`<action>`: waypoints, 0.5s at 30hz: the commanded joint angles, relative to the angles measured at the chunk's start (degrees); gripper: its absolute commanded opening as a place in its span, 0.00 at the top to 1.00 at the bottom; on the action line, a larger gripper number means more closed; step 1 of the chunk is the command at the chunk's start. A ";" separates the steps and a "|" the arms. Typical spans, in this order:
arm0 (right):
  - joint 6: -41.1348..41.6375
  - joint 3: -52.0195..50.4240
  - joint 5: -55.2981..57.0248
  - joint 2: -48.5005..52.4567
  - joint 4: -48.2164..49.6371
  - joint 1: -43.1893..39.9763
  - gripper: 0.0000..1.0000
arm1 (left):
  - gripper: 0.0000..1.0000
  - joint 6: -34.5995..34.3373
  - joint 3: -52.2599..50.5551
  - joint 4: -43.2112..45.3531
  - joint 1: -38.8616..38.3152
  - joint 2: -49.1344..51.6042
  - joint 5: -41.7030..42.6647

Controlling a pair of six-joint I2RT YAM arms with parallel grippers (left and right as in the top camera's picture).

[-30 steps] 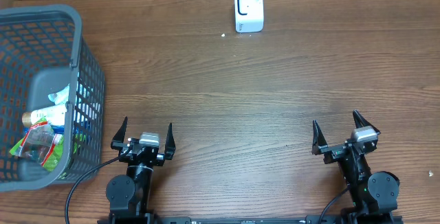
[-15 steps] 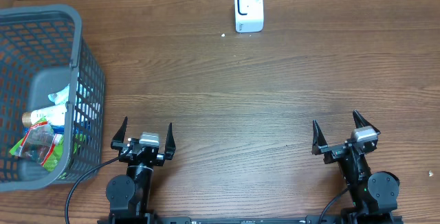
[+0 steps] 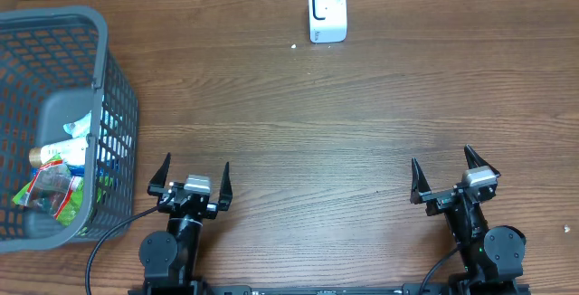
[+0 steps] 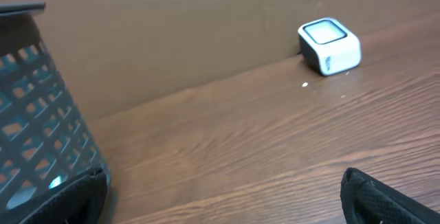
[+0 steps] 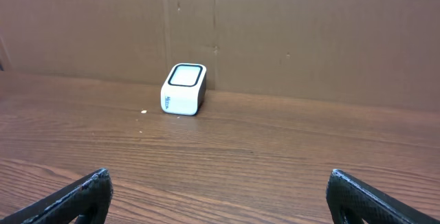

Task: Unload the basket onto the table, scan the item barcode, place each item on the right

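You had left claw [image 3: 194, 164] and right claw [image 3: 441, 157] empty, jaws wide, ready to pick. Items [image 3: 54, 182] lay in the basket [image 3: 118, 87] at left; scanner [image 3: 327, 12] stood far back.

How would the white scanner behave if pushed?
The white scanner looks boxy and sits flat, so it would probably slide on the smooth wooden table, not roll. Its hard-looking shell likely won't flex.
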 commanded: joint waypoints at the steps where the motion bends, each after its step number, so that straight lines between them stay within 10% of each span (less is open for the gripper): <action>1: -0.07 -0.61 -0.31 -0.61 0.26 -0.24 0.00 | 0.00 -1.05 0.28 0.37 0.20 -0.66 3.26; 15: -0.07 -0.61 -0.31 -0.61 0.28 -0.24 0.00 | 0.00 -8.96 10.12 -4.63 0.22 0.22 1.18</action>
